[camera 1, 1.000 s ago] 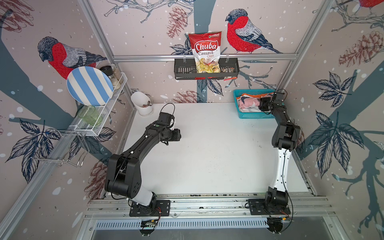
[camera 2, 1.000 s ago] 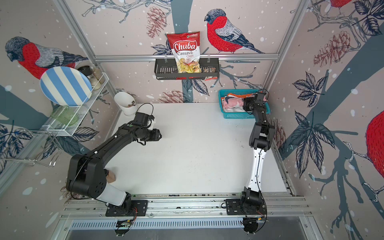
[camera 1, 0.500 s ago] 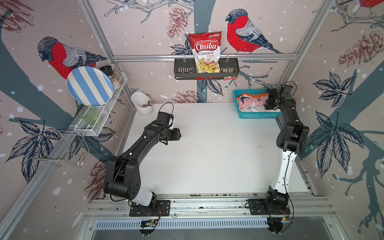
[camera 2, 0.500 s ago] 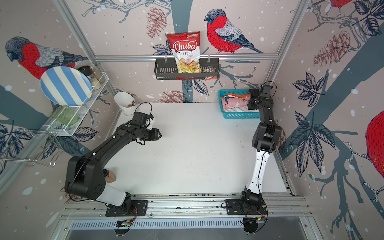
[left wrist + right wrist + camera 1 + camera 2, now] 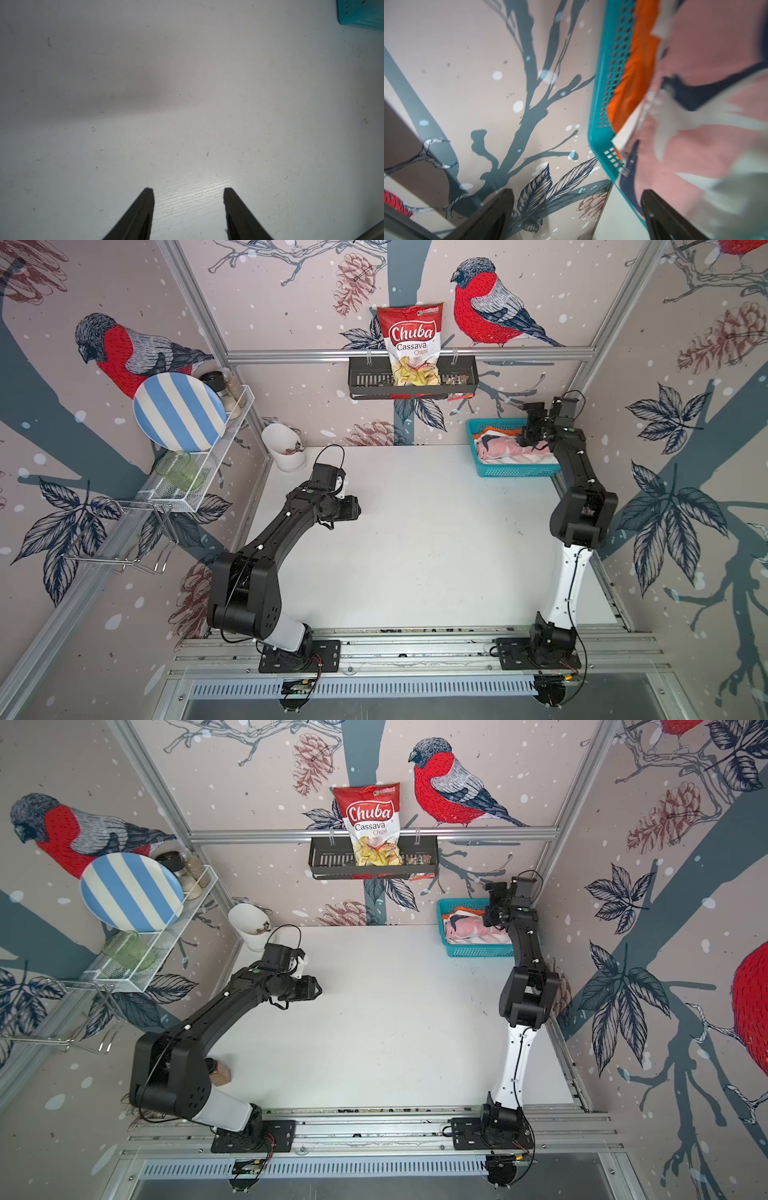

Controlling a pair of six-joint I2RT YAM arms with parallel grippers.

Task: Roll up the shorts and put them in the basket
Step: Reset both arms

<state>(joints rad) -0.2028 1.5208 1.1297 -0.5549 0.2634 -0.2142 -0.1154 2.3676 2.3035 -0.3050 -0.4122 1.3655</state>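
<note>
The shorts lie piled in a teal basket (image 5: 519, 470) at the table's back right corner. The pink shorts (image 5: 509, 450) with navy and white shapes are on top, and the orange shorts (image 5: 637, 68) show beneath them along the basket wall. My right gripper (image 5: 577, 191) hovers over the basket's far end, open wide and holding nothing. One of its fingers (image 5: 660, 214) is in front of the pink cloth. My left gripper (image 5: 188, 189) is open above bare white table (image 5: 187, 104), left of the middle, empty.
A white cup (image 5: 284, 445) stands at the back left corner. A wire rack with a striped plate (image 5: 178, 412) hangs on the left wall, and a black shelf with a chips bag (image 5: 411, 344) on the back wall. A small brown jar (image 5: 220, 1073) sits by the left arm's base.
My right gripper has risen from low over the shorts toward the back wall and opened wide. The shorts stay in the basket. The left arm has not moved.
</note>
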